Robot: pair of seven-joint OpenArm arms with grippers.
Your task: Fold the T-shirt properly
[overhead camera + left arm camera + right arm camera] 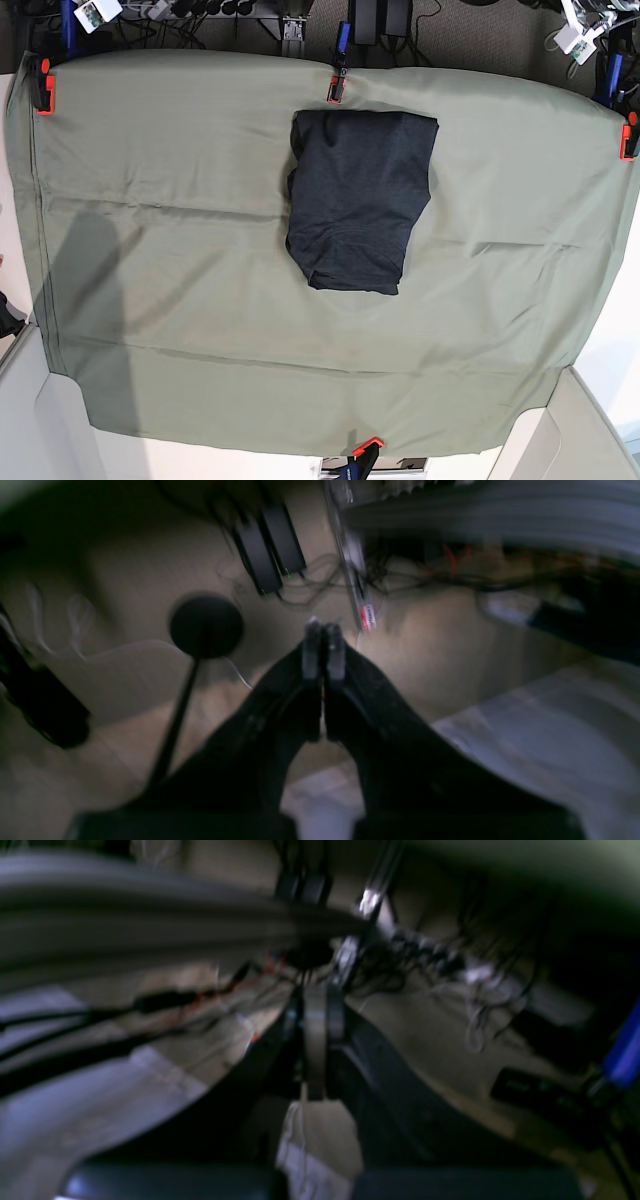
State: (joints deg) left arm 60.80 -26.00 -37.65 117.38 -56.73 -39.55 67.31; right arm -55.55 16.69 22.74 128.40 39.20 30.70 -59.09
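T-shirt (358, 198), folded compact on the green sheet (180, 200) over my desk: soft, limp, best pinched at corners; both arms' fingers (324, 645) (320, 1012) pressed together, holding nothing.

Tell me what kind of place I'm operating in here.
Probably a robotics lab bench rather than a home. The T-shirt lies folded on a green cloth sheet clamped to the table with orange clamps, and cables and electronics crowd the far edge.
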